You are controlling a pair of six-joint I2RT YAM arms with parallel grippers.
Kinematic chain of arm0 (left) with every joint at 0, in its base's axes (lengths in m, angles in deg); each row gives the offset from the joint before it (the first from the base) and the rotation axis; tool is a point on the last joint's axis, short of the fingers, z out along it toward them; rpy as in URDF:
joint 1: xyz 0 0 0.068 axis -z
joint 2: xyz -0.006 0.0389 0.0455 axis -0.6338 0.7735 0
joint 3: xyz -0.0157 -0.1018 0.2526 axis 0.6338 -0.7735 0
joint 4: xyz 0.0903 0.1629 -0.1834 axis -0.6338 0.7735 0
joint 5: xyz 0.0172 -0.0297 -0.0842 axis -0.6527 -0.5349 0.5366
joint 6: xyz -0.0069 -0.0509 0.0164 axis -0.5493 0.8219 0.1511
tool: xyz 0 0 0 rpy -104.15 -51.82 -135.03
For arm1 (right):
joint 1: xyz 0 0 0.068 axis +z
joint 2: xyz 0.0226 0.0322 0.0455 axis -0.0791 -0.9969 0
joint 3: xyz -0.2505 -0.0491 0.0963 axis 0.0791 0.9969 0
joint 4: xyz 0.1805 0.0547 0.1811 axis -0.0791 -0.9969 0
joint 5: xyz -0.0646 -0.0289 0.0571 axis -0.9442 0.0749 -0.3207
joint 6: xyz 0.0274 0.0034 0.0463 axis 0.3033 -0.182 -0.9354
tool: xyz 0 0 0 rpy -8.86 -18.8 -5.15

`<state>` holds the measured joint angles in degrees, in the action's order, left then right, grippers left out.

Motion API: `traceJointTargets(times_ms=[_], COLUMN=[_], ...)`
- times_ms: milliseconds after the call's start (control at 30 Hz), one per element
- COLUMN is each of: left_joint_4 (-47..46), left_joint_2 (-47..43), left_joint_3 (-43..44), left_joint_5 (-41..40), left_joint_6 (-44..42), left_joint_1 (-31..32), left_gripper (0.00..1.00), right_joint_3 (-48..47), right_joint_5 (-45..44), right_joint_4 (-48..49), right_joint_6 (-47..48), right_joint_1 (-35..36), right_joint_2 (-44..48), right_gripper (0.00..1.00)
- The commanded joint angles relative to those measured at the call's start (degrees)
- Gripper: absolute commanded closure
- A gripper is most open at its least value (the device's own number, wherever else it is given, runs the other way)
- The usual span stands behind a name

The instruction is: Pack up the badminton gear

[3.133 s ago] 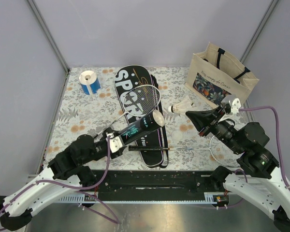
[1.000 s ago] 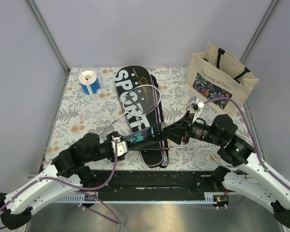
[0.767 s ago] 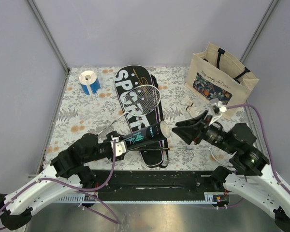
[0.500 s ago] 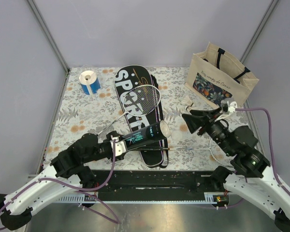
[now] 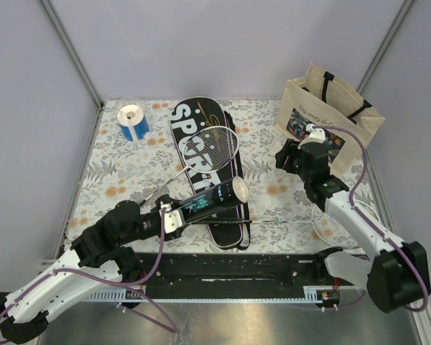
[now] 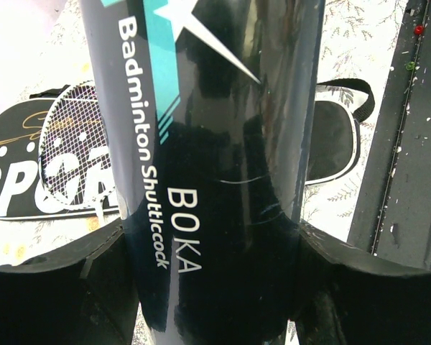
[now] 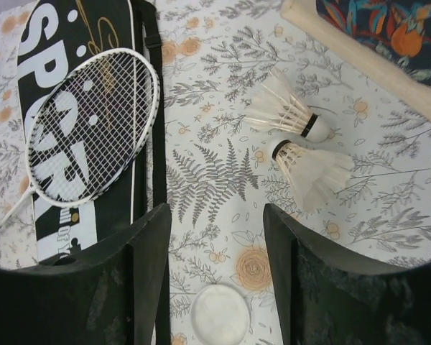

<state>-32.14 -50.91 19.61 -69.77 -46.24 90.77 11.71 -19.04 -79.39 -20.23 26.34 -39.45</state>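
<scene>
Black tube (image 5: 215, 195), diagonal in left tool (image 5: 174, 214), white end far-right.

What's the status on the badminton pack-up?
Left gripper shut on tube. Right gripper open above two shuttlecocks. Tote bag close by, not touching.

We see beige tote bag (image 5: 330, 108) upright at 2 o'clock, floral panel toward 7 o'clock, black handles on top. Blue-and-white tape roll (image 5: 133, 121) at 10 o'clock, hole up, well apart from tote. Floral-print cloth (image 5: 122, 176) under both. Black rail (image 5: 230, 269) along 6 o'clock edge.
</scene>
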Motion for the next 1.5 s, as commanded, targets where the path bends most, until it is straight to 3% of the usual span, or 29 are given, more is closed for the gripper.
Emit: traceJointTargets(times_ms=[0,367,667,867,1100,1467], left_joint_4=[-5.54,-5.90,-5.98,-5.90,-5.90,-5.81], left_joint_2=[-0.60,-1.12,-0.86,-0.68,-0.33,-0.33], left_joint_3=[0.73,0.56,0.64,0.47,0.47,0.38], left_joint_5=[1.51,2.48,2.30,2.13,2.13,1.95], left_joint_6=[1.12,1.12,0.95,0.77,0.68,0.60], left_joint_1=[0.06,0.15,0.15,0.06,0.06,0.15], left_gripper=[1.00,1.00,1.00,1.00,1.00,1.00], right_joint_3=[1.98,5.06,6.91,6.74,4.54,3.66], right_joint_5=[12.76,13.85,13.75,15.95,12.44,14.37], right_joint_4=[12.54,24.78,27.15,25.76,18.11,19.16], right_joint_6=[-8.91,-14.20,-13.85,-11.92,-6.12,-7.87], right_joint_1=[-7.55,-13.63,-15.30,-15.65,-16.09,-17.67], right_joint_2=[-7.96,-22.47,-24.24,-20.82,-16.86,-22.39], right_gripper=[0.37,0.35,0.35,0.36,0.34,0.34])
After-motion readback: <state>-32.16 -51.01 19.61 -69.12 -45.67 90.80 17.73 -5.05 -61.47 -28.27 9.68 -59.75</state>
